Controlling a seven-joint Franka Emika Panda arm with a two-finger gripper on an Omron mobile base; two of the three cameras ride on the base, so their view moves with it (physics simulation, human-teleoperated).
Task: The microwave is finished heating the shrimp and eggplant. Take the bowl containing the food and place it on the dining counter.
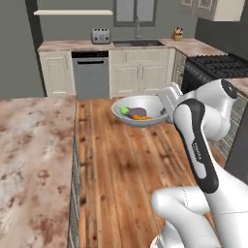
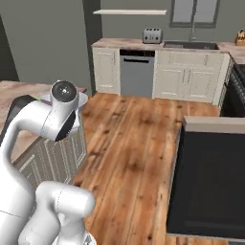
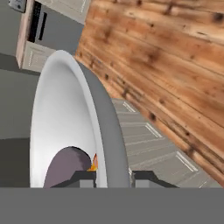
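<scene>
Two fingers: we pinch the bowl [image 1: 140, 111] rim in our gripper [image 3: 114, 176].
Food: eggplant [image 1: 137, 112], shrimp [image 1: 141, 117] inside, kept level.
Counter [image 1: 34, 145]: left, near.

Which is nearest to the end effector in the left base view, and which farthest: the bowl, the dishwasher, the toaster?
1. The bowl: its rim sits at the end effector, held above the wooden floor.
2. The dishwasher: across the floor, under the far counter, to the left.
3. The toaster: on top of that far counter, against the back wall.
</scene>
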